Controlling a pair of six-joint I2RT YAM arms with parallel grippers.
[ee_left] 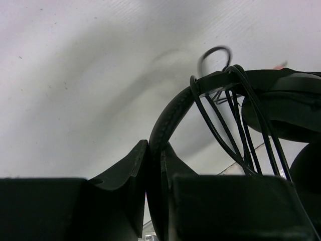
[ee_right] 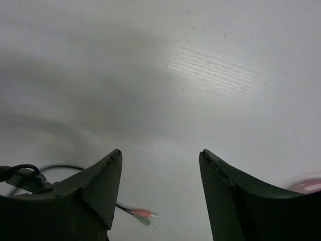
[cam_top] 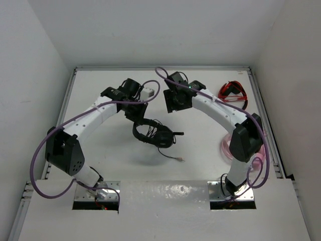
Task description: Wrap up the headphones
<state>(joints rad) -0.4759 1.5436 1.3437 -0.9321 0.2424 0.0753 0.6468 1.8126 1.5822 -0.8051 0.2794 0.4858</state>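
Mid-wrap: at frame centre the left gripper (ee_left: 155,150) pinches the headphones (cam_top: 154,133) by the headband (ee_left: 170,111), with the cable (ee_left: 220,131) apparently looped around it several times. The right gripper (ee_right: 160,156) hangs empty, jaws apart. Next it likely must fetch the loose plugs (ee_right: 143,214), lower centre.

White tabletop (cam_top: 200,150), matte and finely grained. Soft grey shadows lie on it beneath the left pincer (cam_top: 136,114) and the right pincer (cam_top: 174,106). Plain white walls (cam_top: 160,30) stand beyond both pincers and out to either side. A metal rail (cam_top: 67,100) edges the table outboard of the left pincer. Light is even and diffuse.
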